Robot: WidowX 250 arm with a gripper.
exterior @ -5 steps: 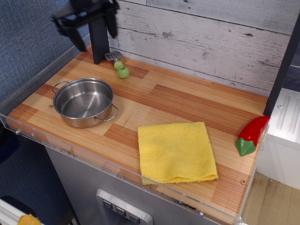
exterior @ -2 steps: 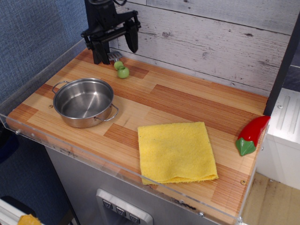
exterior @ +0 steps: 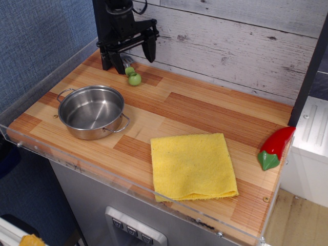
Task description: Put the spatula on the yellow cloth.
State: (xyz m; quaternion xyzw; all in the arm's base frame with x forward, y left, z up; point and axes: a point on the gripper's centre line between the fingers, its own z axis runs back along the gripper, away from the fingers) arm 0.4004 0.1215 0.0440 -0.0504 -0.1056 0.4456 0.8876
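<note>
**Spread hand above a small, round-handled spatula**

The hand hangs released, its two fingers spread wide with nothing between them, at the far corner of the desk. The spatula lies just below and slightly nearer than the hand, green handle toward the camera, grey blade tucked under the fingers and partly hidden.

The main risk, as I judge it, is a missed or glancing grip. The handle is chunky and rounded, so a finger landing on top of it could roll or flick the toy aside, possibly toward the steel pot that sits nearer and to one side of the hand. Whether the fingers straddle the handle or the blade cannot be told from this view. A pinch on the thin blade could let the spatula swing and slip during the carry to the yellow cloth, which lies well away from the hand across the desk.
</note>
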